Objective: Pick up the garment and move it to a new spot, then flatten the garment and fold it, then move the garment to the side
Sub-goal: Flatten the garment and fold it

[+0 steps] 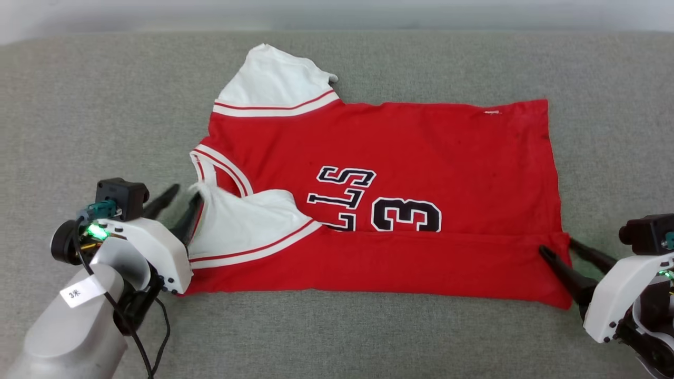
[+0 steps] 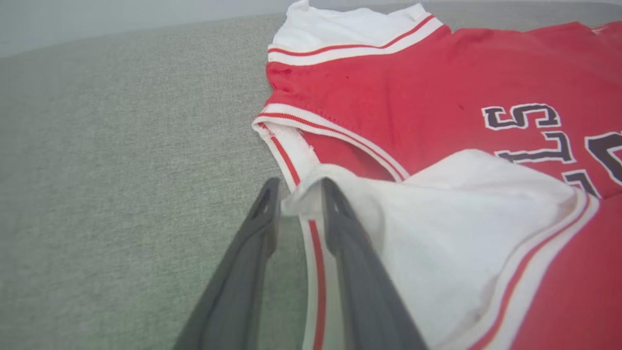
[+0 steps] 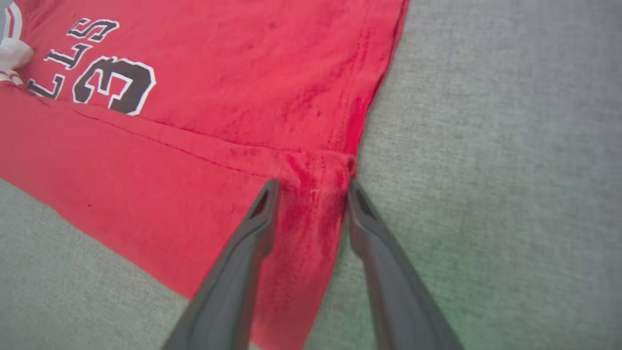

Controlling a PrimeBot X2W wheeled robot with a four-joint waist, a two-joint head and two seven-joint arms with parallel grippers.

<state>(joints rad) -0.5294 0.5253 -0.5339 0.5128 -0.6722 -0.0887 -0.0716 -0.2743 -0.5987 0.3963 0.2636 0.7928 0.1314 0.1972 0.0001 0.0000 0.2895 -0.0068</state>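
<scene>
Garment (image 1: 400,152) lies spread on grey cushion (image 1: 105,105), near edge folded over.

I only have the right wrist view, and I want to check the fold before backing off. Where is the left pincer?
Observer: The left pincer is at the garment's neck end, jaws parted around the near sleeve's edge.
Operator: Is that one folded in?
Observer: Yes, it lies over the chest, reaching the black letters.
Operator: And the other?
Observer: The far sleeve sticks out onto the grey surface, not folded in.
</scene>
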